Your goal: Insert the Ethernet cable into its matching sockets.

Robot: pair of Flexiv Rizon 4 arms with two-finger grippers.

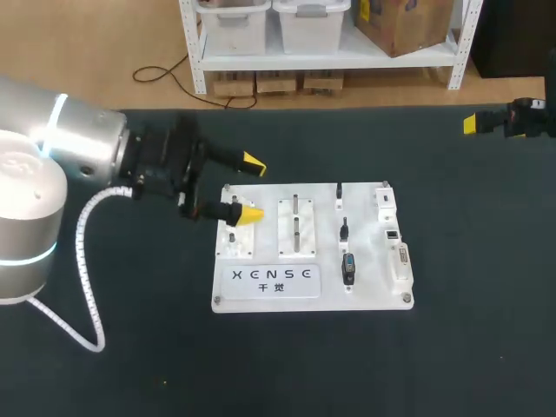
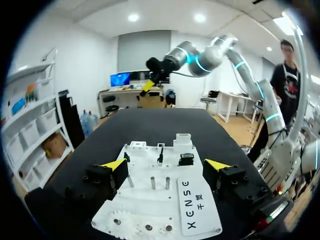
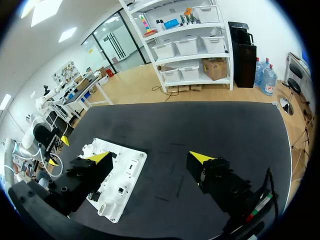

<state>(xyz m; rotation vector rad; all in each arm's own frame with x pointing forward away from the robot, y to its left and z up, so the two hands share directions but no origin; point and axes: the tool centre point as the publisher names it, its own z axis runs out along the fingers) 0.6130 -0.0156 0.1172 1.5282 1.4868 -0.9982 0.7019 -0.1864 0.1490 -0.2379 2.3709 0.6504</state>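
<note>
my left end effector point(image 1: 250, 189) hangs over the white board point(image 1: 369, 291) at its 10 o'clock corner, fingers wide apart and holding nothing. my right end effector point(image 3: 151, 157) is well off toward 2 o'clock from the board, above the dark bench point(image 1: 130, 365), also wide open and empty.

the black plug point(image 1: 348, 268) that i take for the ethernet end lies on the board at about 4 o'clock from its middle. a separate small black plug stands from it toward 12 o'clock, though it is too small for me to be sure of its type. the sockets point(image 1: 393, 234) sit in a column along the board's 3 o'clock edge, just beside the plug.

i judge this piece to be very light. it looks short and stiff, so it will not droop if i pinch it. the plug body should be hard, smooth plastic, and its latch tab is likely thin and easy to snap. i would take hold across the plug's two flat sides, close behind the nose, leaving the tab free, and press gently.
</note>
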